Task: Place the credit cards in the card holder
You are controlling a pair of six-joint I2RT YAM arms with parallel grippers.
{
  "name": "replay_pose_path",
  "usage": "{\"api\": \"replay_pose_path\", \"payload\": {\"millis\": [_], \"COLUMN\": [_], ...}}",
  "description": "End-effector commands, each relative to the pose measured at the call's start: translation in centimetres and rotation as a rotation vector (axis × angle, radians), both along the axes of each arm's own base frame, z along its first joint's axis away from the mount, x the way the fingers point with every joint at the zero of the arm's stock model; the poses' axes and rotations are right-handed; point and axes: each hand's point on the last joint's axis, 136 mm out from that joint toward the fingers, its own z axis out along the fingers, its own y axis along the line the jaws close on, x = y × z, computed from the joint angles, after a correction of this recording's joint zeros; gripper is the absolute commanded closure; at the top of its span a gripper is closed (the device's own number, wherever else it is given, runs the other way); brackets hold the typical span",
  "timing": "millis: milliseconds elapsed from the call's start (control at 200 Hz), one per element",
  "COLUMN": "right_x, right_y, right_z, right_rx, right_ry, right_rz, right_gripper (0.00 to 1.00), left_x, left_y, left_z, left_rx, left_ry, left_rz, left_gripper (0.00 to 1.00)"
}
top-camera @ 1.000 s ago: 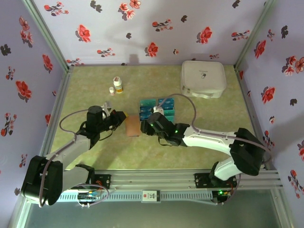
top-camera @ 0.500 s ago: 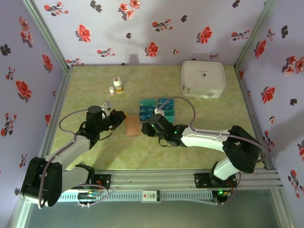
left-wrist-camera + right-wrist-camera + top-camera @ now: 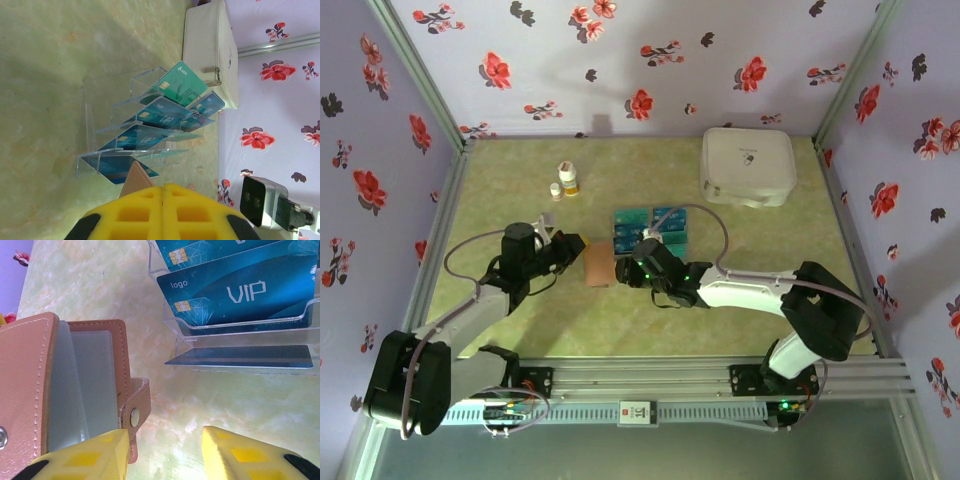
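The brown card holder (image 3: 599,267) lies left of centre, its flap raised so the clear inner pockets (image 3: 90,385) and snap strap (image 3: 138,410) show. My left gripper (image 3: 574,247) is shut on the card holder's left edge; a brown corner (image 3: 133,179) sticks out past its yellow fingers (image 3: 145,210). My right gripper (image 3: 632,268) stands open just right of the card holder, nothing between its fingers (image 3: 100,455), the left one by the strap. Several teal-blue credit cards (image 3: 651,228) sit in a clear tiered stand (image 3: 95,135); a "VIP" card (image 3: 240,292) and a flat-lying card (image 3: 240,356) are nearest.
A large white rounded case (image 3: 748,165) sits at the back right. Two small bottles (image 3: 566,181) stand at the back left. Floral walls close in the green mat on three sides. Bare mat (image 3: 620,320) lies in front of the card holder.
The right gripper has come down a little, beside the card holder's right side. The left arm and the card holder have stayed put.
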Motion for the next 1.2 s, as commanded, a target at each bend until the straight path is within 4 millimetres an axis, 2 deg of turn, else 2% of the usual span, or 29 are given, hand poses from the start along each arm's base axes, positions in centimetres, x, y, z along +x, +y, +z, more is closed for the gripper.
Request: {"api": "replay_pose_path", "payload": {"millis": [0, 175, 450, 625, 750, 880, 1030, 1160, 1195], "right_x": [0.3, 0.1, 0.5, 0.9, 1.4, 1.4, 0.9, 0.1, -0.2], "right_y": [0.2, 0.3, 0.6, 0.9, 1.1, 1.2, 0.7, 1.0, 1.2], "right_z": [2.2, 2.4, 1.0, 0.2, 0.3, 0.8, 1.8, 4.6, 5.3], "right_rx": [0.067, 0.078, 0.057, 0.05, 0.063, 0.076, 0.087, 0.135, 0.143], "right_ry": [-0.023, -0.022, -0.011, -0.004, -0.008, -0.017, -0.028, -0.055, -0.062], "right_rz": [-0.007, -0.004, -0.016, -0.019, -0.02, -0.009, 0.0, 0.042, 0.056], "right_gripper": [0.56, 0.55, 0.56, 0.65, 0.81, 1.0, 1.0, 1.0, 1.0], "left_x": [0.4, 0.5, 0.5, 0.4, 0.4, 0.3, 0.3, 0.4, 0.5], "left_y": [0.1, 0.1, 0.1, 0.1, 0.1, 0.1, 0.2, 0.7, 0.9], "left_z": [1.5, 1.5, 1.6, 1.5, 1.3, 0.9, 0.0, -1.8, -2.2], "left_rx": [-0.002, -0.002, -0.004, -0.005, -0.005, -0.003, 0.019, 0.059, 0.066], "left_ry": [-0.053, -0.053, -0.054, -0.052, -0.048, -0.042, -0.035, -0.007, -0.002], "left_rz": [0.002, 0.002, 0.002, 0.003, 0.004, 0.003, -0.001, 0.01, 0.014], "left_gripper": [1.0, 1.0, 1.0, 1.0, 1.0, 1.0, 1.0, 1.0, 0.94]}}
